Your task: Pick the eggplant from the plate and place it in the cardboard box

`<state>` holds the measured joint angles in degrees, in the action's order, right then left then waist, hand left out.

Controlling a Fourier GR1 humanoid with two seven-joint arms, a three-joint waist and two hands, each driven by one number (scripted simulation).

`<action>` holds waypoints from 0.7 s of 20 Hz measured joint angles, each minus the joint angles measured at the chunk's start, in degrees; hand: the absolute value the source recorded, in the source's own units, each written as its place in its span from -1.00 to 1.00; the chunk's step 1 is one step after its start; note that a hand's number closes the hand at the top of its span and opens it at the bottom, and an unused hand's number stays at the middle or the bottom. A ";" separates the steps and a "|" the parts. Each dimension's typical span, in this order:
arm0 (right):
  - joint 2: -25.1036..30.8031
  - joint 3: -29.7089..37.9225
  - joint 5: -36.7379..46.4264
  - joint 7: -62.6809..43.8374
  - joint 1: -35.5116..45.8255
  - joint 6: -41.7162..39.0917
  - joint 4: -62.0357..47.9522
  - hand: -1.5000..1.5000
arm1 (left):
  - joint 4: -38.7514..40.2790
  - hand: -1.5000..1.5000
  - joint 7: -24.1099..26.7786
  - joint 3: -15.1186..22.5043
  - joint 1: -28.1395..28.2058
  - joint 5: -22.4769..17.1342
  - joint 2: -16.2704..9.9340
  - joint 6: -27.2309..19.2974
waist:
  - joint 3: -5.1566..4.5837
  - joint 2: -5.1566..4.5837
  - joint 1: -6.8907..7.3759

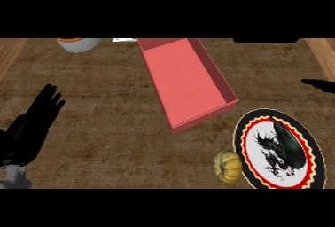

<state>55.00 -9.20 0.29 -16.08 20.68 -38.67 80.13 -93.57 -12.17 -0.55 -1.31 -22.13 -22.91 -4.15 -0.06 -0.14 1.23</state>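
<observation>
Left hand (pixel 33 126) rested open at the left edge, box (pixel 186 80) sat centre, eggplant (pixel 290 144) lay untouched on plate (pixel 252 133), right hand (pixel 319 84) barely showed, fingers unclear, so we judged reaching came next.

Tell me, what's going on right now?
Left hand open, resting. Right hand barely in view. Eggplant on plate. Box open; squash beside plate.

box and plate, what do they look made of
The box: likely cardboard, matte salmon-pink, with thin flat walls and no shine. The plate: probably glazed ceramic, a smooth white face with printed black, red and yellow rim bands. Neither is certain from looks alone.
</observation>
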 measured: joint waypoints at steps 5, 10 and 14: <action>-3.65 -0.42 1.17 -5.00 2.11 -4.14 -2.42 -1.00 | 0.18 0.00 -0.04 -1.96 0.15 0.05 0.01 1.40 | 0.03 0.07 -0.55; -6.54 -0.12 5.26 -5.18 2.46 -6.96 -4.97 -1.00 | -0.29 0.00 -0.72 -1.94 0.19 1.53 1.83 1.45 | 0.05 0.11 -0.82; -7.52 1.75 8.03 -4.57 1.37 -9.07 -4.87 -1.00 | -0.16 0.00 -0.29 -2.50 0.68 2.98 2.98 1.98 | 0.05 0.14 -0.98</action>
<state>47.48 -7.45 8.32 -20.65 22.05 -47.74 75.26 -93.73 -12.46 -3.05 -0.63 -19.15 -19.93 -2.17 -0.01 0.00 0.25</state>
